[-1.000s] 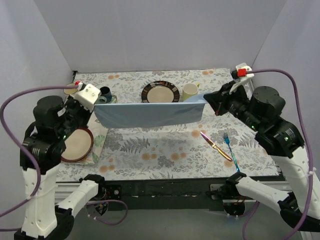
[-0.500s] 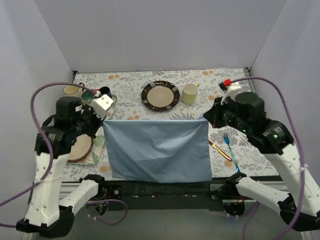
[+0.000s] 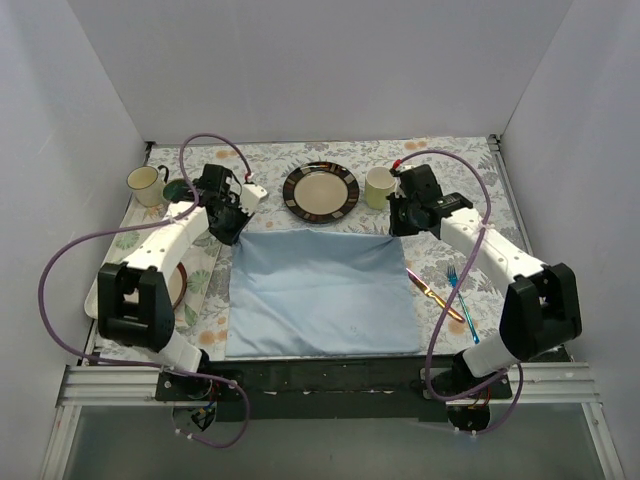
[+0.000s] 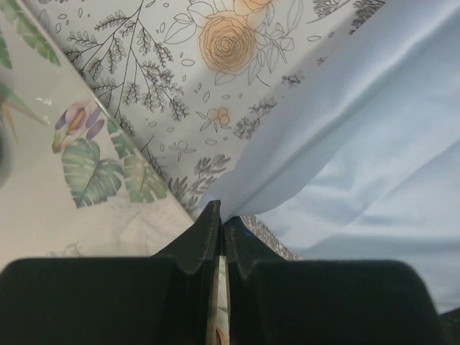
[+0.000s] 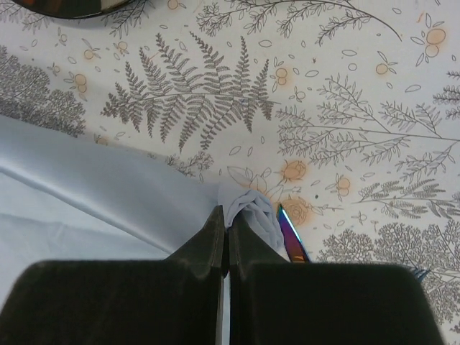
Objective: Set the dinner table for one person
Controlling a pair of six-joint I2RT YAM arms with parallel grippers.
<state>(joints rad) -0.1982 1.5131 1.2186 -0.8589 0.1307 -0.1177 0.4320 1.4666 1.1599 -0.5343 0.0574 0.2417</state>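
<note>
A light-blue cloth mat (image 3: 320,295) lies partly on the dinner table (image 3: 300,165), reaching its near edge, with the mat's far side still held up. My left gripper (image 3: 234,232) is shut on the mat's far left corner (image 4: 237,192), a little above the table. My right gripper (image 3: 398,228) is shut on the far right corner, which is bunched between the fingers (image 5: 248,205). A dark-rimmed plate (image 3: 320,190) and a pale green mug (image 3: 379,186) stand just beyond the mat. An iridescent knife (image 3: 432,292) and a blue fork (image 3: 460,300) lie right of the mat; the knife tip (image 5: 291,233) shows beside my right fingers.
A small floral tray (image 3: 200,275) at the left holds a brown plate (image 3: 172,288); its edge shows in the left wrist view (image 4: 65,165). A cream mug (image 3: 145,183) and a dark cup (image 3: 180,188) stand at the far left. White walls enclose the table.
Both grippers carried the mat from hanging stretched above the table, then came down and away from the near edge, so it now lies partly on the table with its far corners still held up.
</note>
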